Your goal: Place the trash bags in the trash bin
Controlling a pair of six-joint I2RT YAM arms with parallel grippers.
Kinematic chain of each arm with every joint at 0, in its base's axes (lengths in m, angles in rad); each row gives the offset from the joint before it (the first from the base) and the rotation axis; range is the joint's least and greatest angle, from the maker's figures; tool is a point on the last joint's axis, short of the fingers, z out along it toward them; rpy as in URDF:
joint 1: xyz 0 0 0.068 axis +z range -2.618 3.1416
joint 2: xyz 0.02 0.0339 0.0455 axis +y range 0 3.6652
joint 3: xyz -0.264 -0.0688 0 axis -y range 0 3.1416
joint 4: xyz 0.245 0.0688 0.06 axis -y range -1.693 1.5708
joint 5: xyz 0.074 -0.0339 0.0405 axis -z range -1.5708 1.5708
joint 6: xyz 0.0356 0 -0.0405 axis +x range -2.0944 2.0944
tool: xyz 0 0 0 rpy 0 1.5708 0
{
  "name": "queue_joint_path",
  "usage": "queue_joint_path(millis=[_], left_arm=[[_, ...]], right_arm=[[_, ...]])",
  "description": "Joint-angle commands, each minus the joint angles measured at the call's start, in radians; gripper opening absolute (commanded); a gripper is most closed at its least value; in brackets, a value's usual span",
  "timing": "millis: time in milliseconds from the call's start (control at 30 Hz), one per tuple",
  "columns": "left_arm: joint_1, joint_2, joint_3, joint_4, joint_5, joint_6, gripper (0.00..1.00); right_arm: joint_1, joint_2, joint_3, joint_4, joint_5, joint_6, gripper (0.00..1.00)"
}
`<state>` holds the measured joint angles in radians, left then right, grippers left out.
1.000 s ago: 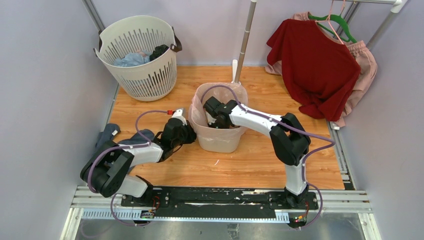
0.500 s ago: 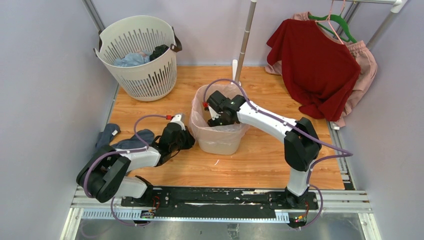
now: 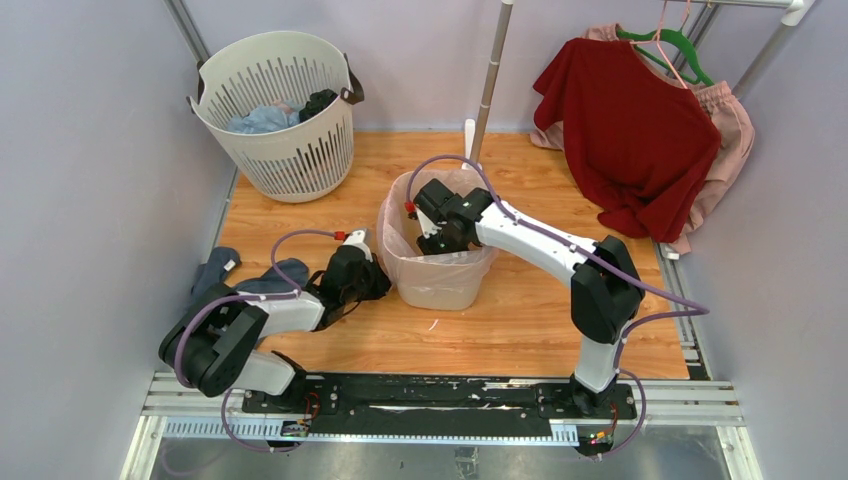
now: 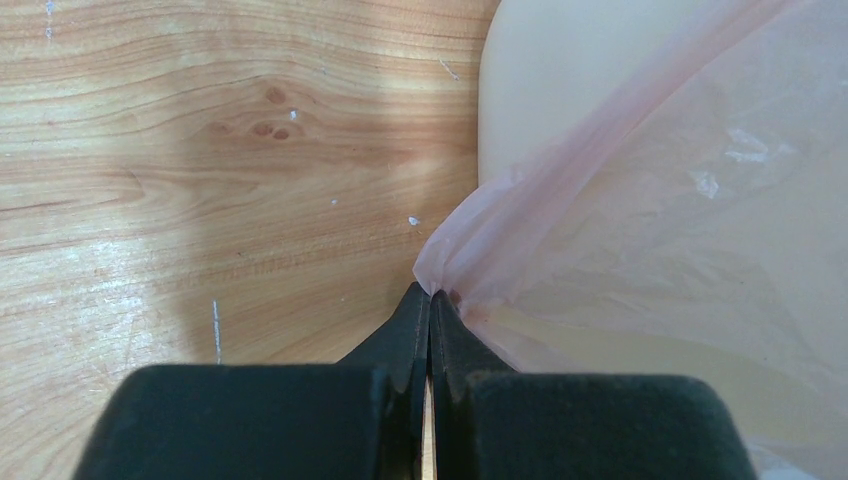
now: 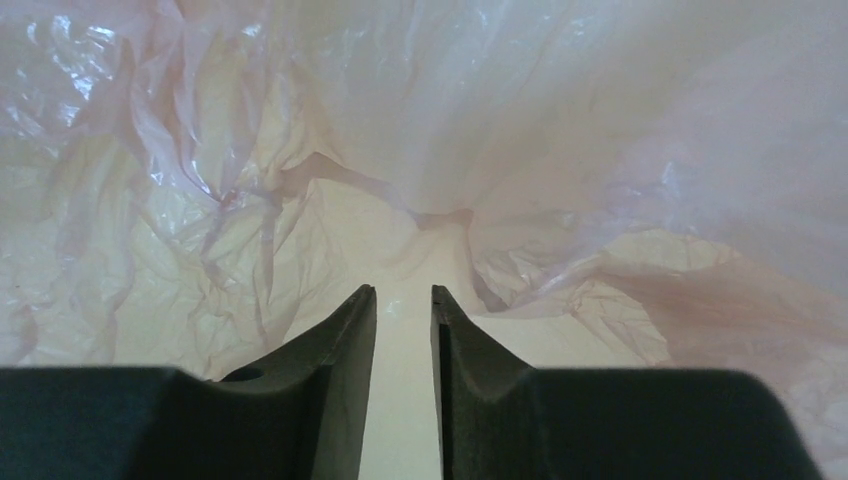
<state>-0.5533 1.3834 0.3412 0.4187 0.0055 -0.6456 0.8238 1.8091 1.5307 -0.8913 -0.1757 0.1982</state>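
Pink trash bag corner is pinched between left jaws beside bin.

Wood-grain board, pale scuffs. Cream trash bin stands on it, just right of the left gripper, walls ringing the right gripper. Slotted white basket well beyond the left gripper, far-left corner. Blue-grey cloth heaped left of the left gripper. Rack pole foot beyond the right gripper.
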Motion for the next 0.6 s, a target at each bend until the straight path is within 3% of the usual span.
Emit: queue_joint_path(millis=[0, 67, 100, 567], left_arm=[[-0.013, 0.005, -0.004, -0.063, 0.008, 0.016, 0.00], [-0.013, -0.019, -0.001, -0.071, 0.021, 0.012, 0.02], [-0.013, -0.029, 0.001, -0.080, 0.025, 0.012, 0.02], [-0.013, -0.097, 0.017, -0.132, 0.042, 0.009, 0.04]], right_arm=[[-0.003, 0.023, -0.014, -0.028, -0.003, -0.017, 0.23], [-0.003, 0.054, -0.026, -0.030, 0.003, -0.022, 0.02], [-0.004, 0.070, -0.033, -0.031, 0.008, -0.023, 0.00], [-0.003, 0.197, -0.119, 0.024, 0.004, -0.028, 0.00]])
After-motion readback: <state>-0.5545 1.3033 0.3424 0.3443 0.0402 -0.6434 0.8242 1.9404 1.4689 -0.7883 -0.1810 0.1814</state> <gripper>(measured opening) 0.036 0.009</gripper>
